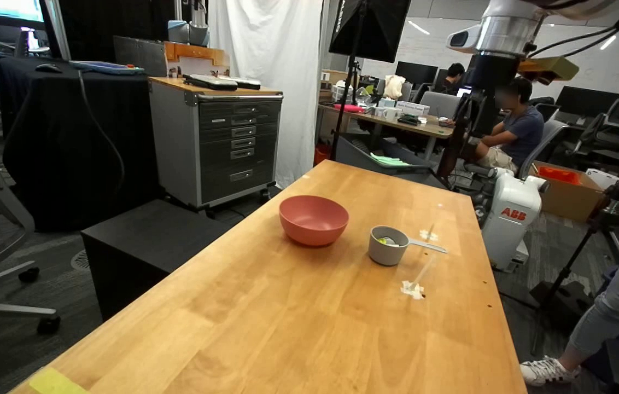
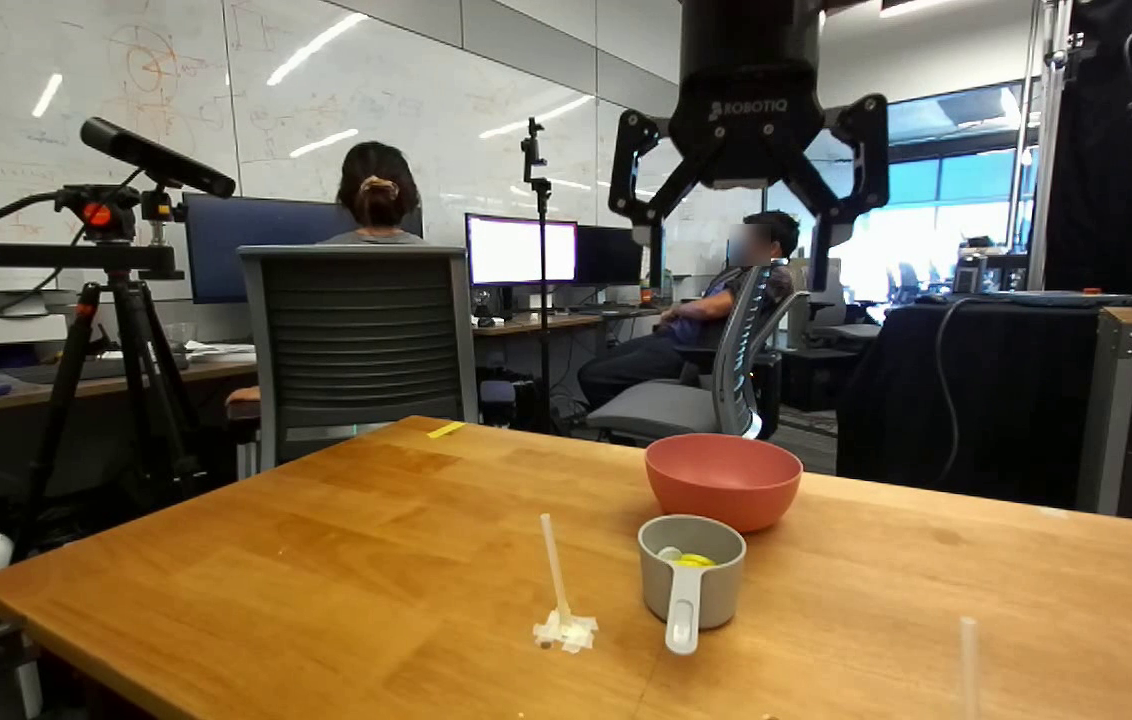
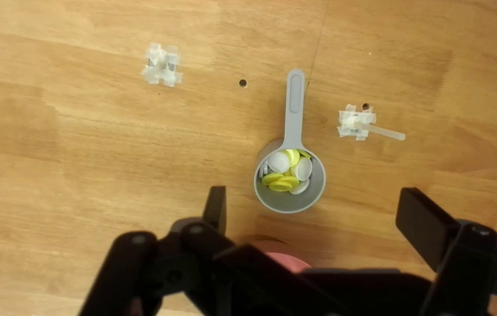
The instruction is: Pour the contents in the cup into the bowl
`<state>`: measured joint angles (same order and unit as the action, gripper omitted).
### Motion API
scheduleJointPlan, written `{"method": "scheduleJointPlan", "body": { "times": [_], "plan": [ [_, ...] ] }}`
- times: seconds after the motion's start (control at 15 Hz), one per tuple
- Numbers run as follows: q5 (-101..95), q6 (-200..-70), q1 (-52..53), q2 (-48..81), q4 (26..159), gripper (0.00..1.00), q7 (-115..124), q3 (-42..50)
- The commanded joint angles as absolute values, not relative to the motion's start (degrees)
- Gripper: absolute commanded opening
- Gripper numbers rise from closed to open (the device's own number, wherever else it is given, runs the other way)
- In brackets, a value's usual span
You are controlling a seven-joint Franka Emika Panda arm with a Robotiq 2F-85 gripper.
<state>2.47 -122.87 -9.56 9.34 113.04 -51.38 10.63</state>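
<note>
The grey cup (image 1: 385,254) stands upright on the table, and it also shows in an exterior view (image 2: 721,600) and in the wrist view (image 3: 288,203). Its straight handle points away from the bowl. The contents (image 3: 281,186) are several yellow and whitish discs lying in the cup. The pinkish-red bowl (image 1: 314,221) stands close to the cup, and it also shows in an exterior view (image 2: 726,490). In the wrist view only a bit of the bowl's rim (image 3: 290,262) shows; my gripper hides the rest. My gripper (image 2: 735,260) is open and empty, high above the table, fingers pointing down.
The wooden table (image 1: 287,328) bears two thin translucent sticks, a near one (image 2: 554,570) and another (image 2: 969,660), fixed with white tape on either side of the cup's handle. A black box (image 1: 151,235) stands beside the table. A person's leg (image 1: 605,306) is near the table's side.
</note>
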Motion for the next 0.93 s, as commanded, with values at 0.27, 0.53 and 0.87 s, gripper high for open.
{"method": "scheduleJointPlan", "body": {
  "times": [0.27,0.53,0.87],
  "plan": [
    [1.18,-133.43,-9.73,3.68,128.88,1.0,-49.69,8.34],
    [1.51,-137.27,-10.03,3.22,132.92,1.0,-49.48,8.64],
    [1.65,-140.92,-10.36,4.21,133.85,1.0,-49.3,8.8]
  ]
}}
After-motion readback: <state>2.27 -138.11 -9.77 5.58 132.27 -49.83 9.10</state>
